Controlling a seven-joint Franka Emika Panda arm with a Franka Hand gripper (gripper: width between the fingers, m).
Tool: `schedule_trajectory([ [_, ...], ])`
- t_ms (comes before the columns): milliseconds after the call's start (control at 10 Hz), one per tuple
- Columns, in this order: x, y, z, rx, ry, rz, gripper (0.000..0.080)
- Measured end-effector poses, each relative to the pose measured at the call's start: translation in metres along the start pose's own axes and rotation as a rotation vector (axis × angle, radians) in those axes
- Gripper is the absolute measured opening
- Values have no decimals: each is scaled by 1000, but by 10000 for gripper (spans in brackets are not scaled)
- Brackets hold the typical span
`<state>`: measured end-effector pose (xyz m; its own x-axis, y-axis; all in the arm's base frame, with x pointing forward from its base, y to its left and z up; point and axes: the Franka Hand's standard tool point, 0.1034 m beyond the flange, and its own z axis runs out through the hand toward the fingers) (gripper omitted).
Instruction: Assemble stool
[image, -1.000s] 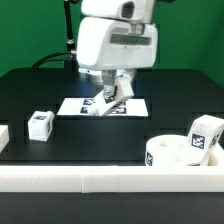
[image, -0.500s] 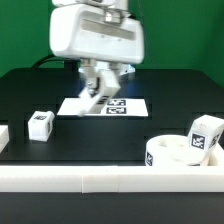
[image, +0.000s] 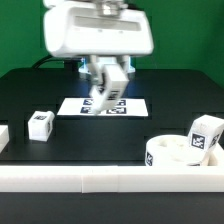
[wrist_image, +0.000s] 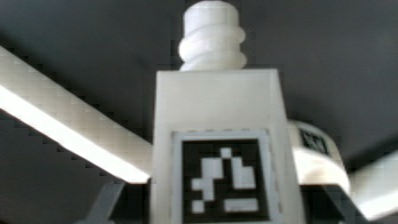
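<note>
My gripper (image: 108, 93) is shut on a white stool leg (image: 107, 98) and holds it in the air over the marker board (image: 85, 106). In the wrist view the leg (wrist_image: 221, 130) fills the middle, tag facing the camera and threaded tip pointing away, between my gripper's (wrist_image: 231, 205) fingers (wrist_image: 111, 200). The round seat (image: 168, 153) lies at the front of the exterior view's right, with a second tagged leg (image: 205, 135) standing at its right side. A third leg (image: 40, 124) lies on the table at the left.
A long white border rail (image: 100, 178) runs along the table's front edge and shows as a diagonal bar in the wrist view (wrist_image: 63, 105). A small white piece (image: 3, 137) sits at the left edge of the exterior view.
The arm has risen and shifted toward the exterior view's left, carrying the leg up off the marker board area. The other parts have not moved.
</note>
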<state>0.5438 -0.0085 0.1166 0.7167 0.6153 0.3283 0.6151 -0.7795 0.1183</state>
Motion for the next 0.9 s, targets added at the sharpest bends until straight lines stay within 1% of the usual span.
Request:
schedule_trajectory([
  [100,8,-10,6,12,11,50,337],
  [200,15,-18,10,6,29,104,337],
  [600,14,-20,12,13,23,115,337],
  [700,21,-41,11,90,-34,273,337],
  [800,46,-57,10,103,-20,311,337],
  [900,52,-59,19,113,-12,296,337],
])
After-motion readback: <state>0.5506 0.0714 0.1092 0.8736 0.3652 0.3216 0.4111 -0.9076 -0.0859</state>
